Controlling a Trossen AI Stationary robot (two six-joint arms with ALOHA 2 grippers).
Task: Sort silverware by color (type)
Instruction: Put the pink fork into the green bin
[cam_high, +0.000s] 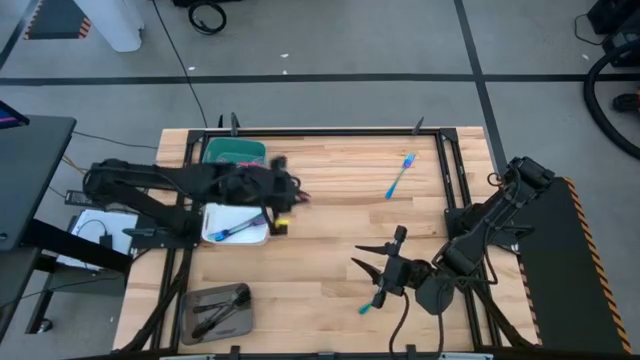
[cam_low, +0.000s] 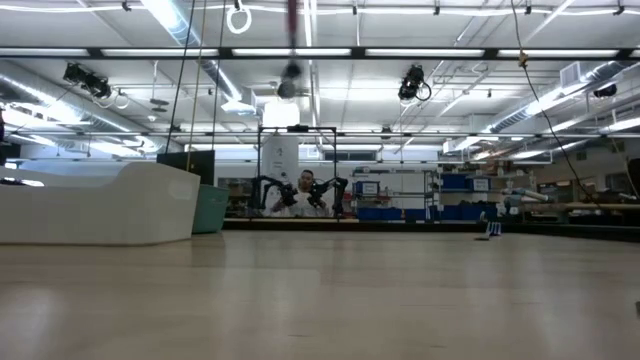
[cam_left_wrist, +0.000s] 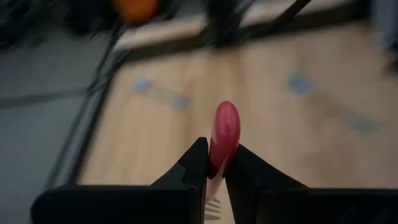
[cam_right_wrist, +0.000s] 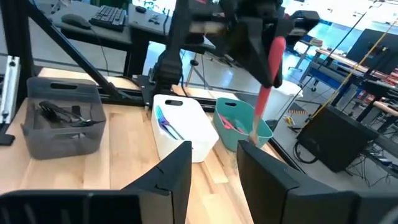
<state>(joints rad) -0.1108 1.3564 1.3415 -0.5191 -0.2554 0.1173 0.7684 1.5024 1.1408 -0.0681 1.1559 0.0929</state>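
Looking straight down from the high view first: right gripper (cam_high: 374, 270) hangs near the front edge of the wooden table (cam_high: 330, 200), fingers spread wide with nothing between them, and a blue-teal utensil (cam_high: 367, 306) lies on the wood just in front of it. Another iridescent blue utensil (cam_high: 400, 176) lies alone toward the far right of the table. On the left side, three trays run front to back: grey tray (cam_high: 218, 310) with dark utensils in it, white tray (cam_high: 236, 226) with blue ones, teal tray (cam_high: 234, 153) at the back. Left gripper (cam_high: 280, 190) hangs blurred to the right of the white and teal trays.

Low view: mostly bare tabletop, with the white tray (cam_low: 100, 205) and teal tray (cam_low: 210, 208) at the left and one small utensil far off on the right.

Left wrist view: fingers (cam_left_wrist: 193, 171) are pinching a red-handled utensil (cam_left_wrist: 224, 134), its rounded red end sticking up past them, table blurred behind.

Right wrist view: its own fingers (cam_right_wrist: 177, 171) stand apart, empty. Across the table the left gripper holds the red-handled utensil (cam_right_wrist: 268, 81) hanging down in front of the teal tray (cam_right_wrist: 239, 127), which already has a red piece inside; the white tray (cam_right_wrist: 186, 124) is beside it and the grey tray (cam_right_wrist: 62, 118) well apart.
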